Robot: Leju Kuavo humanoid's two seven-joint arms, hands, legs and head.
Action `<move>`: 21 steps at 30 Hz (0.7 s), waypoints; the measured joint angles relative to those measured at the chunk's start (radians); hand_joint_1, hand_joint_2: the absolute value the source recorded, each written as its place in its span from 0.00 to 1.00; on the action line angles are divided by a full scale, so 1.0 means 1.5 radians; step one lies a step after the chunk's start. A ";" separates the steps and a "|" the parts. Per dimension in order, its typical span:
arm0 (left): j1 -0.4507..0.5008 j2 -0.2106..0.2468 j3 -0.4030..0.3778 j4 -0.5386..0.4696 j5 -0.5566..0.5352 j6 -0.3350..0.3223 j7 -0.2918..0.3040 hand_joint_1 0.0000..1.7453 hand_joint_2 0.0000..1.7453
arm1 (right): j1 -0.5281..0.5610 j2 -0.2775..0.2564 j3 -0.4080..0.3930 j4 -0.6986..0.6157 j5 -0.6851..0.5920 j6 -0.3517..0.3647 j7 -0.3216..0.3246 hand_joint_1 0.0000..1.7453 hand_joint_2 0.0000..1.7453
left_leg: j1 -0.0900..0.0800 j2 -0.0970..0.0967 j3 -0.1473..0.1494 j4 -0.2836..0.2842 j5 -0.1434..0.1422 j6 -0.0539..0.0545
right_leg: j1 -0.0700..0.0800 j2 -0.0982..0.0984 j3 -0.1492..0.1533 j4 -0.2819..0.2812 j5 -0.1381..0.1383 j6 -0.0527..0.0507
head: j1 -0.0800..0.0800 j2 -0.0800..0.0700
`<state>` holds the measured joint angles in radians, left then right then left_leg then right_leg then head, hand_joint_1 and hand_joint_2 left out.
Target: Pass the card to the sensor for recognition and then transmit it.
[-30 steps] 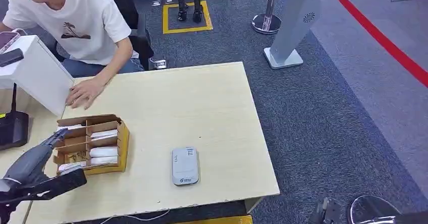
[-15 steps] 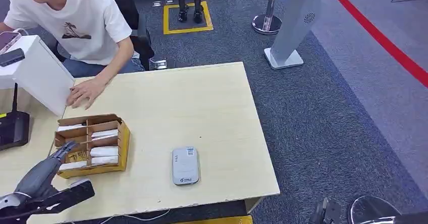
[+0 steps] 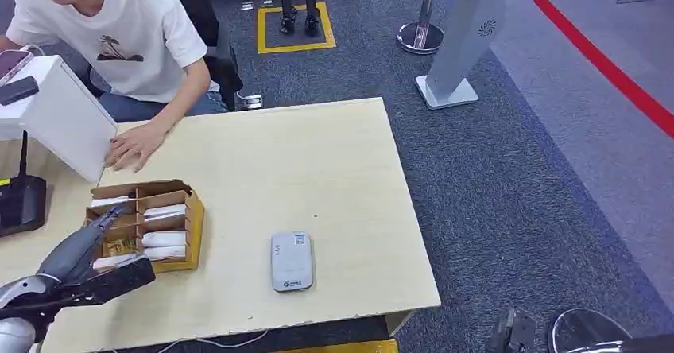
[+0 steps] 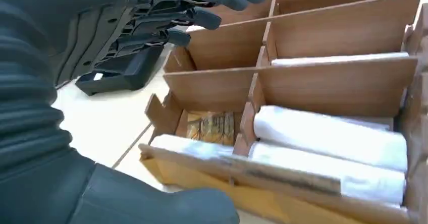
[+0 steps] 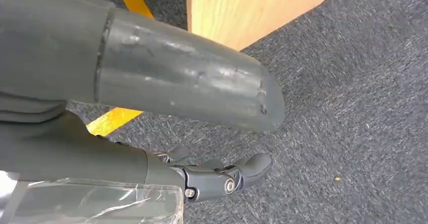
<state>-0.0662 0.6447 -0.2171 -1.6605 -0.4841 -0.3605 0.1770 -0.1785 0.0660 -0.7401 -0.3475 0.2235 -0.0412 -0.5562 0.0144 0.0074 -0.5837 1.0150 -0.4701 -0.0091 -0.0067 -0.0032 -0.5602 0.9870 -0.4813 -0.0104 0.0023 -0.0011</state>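
Hovering over the cardboard box [image 3: 159, 210] of white cards [image 3: 164, 238], the left robot hand [image 3: 83, 246] holds nothing, fingers apart; the right robot hand [image 5: 212, 176] hangs empty, fingers apart

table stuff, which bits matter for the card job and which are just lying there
For the job:
cardboard divider box
white cards in its slots
grey sensor
left hand, hovering open at the box

Lying about:
black device
white box
person's hand resting on the table
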 joint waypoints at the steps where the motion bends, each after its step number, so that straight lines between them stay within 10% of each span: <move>1: -0.006 0.000 -0.004 0.004 0.001 0.000 0.000 0.00 1.00 | 0.000 0.000 0.000 0.000 0.000 0.000 0.001 0.00 0.00 | 0.000 0.000 0.000 0.000 0.000 0.000 | 0.000 0.000 0.000 0.000 0.000 0.000 | 0.000 0.000; 21: -0.026 0.035 -0.045 0.026 0.060 -0.026 0.007 0.00 1.00 | -0.002 0.000 0.001 0.000 -0.004 -0.002 0.000 0.00 0.00 | 0.000 0.000 0.000 0.000 0.000 0.000 | 0.000 0.000 0.000 0.000 0.000 0.000 | 0.000 0.000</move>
<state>-0.1057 0.6970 -0.2849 -1.6220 -0.3941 -0.3990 0.1877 -0.1820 0.0660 -0.7393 -0.3475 0.2171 -0.0439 -0.5562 0.0144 0.0072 -0.5839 1.0151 -0.4701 -0.0091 -0.0067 -0.0032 -0.5602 0.9870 -0.4814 -0.0104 0.0023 -0.0008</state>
